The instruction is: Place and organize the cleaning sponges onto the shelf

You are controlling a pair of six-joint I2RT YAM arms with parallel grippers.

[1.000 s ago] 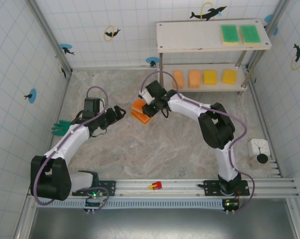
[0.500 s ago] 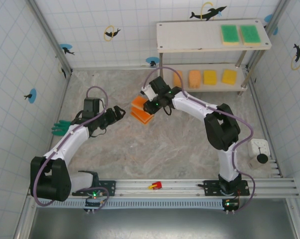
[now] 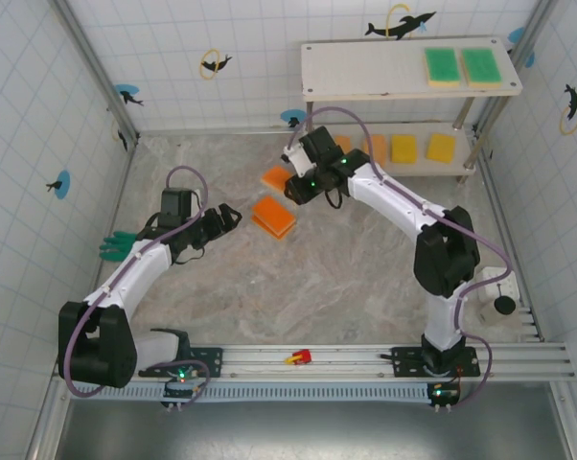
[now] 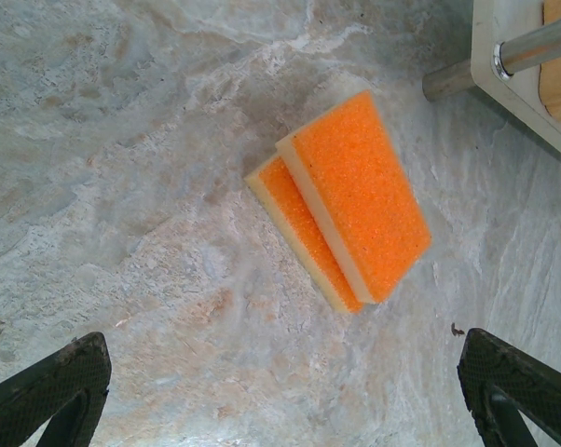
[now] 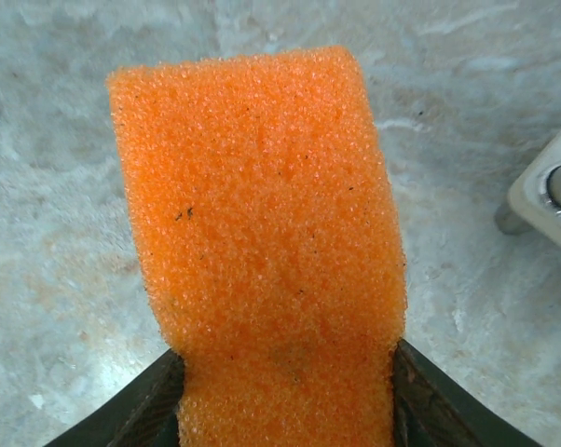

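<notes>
Lettering on orange sponges point(image 4: 350, 200): none readable.
Lettering on shelf point(image 3: 365, 72): none readable.
Wall stickers point(image 3: 401, 26) above shelf: dolphin shapes, no words or numbers.

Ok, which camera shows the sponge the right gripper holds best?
The right wrist view: the sponge is large and close, clamped in the right gripper. The top view shows it small, at the gripper's tip.

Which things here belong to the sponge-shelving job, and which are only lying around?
Job: held orange sponge; stacked orange sponges; shelf; green sponges on top; lower-tier sponges.
Lying about: green glove; red object; white box with knob.
</notes>
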